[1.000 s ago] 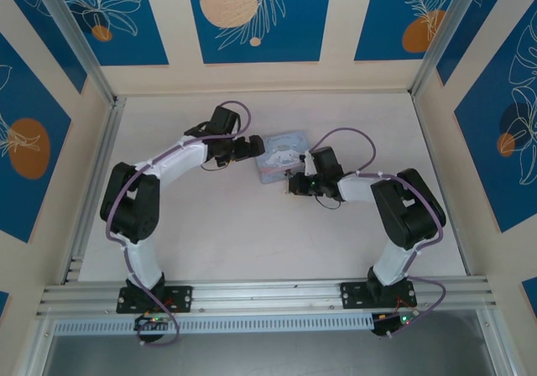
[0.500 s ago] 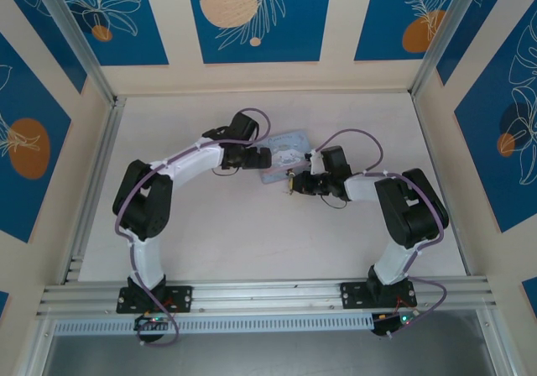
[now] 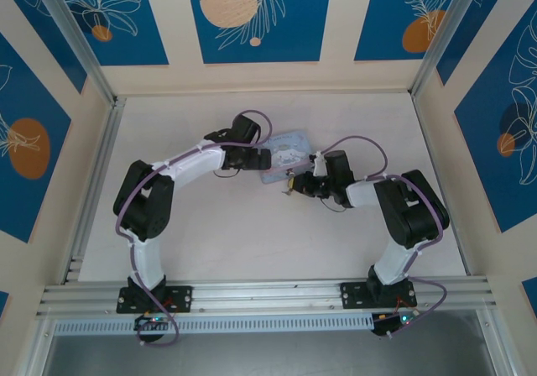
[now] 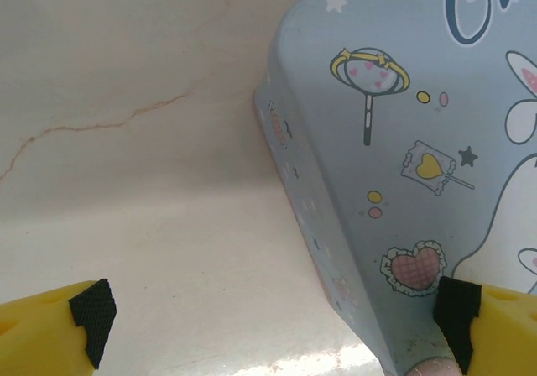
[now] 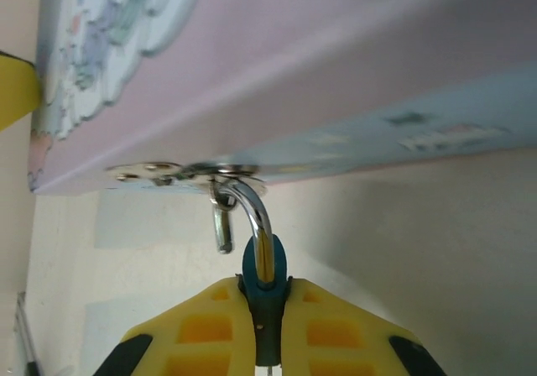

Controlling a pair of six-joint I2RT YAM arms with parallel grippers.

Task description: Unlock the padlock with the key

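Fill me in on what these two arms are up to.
The right gripper is shut on the small teal padlock, whose shackle hooks through the metal hasp of the pale blue cartoon tin. One shackle end looks free of the body. The left gripper is open, straddling the tin's corner on the table.

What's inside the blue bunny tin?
The lid hides whatever the tin holds. Outside, the padlock hangs by its shackle from the metal clasp, its body pinched by the right gripper.
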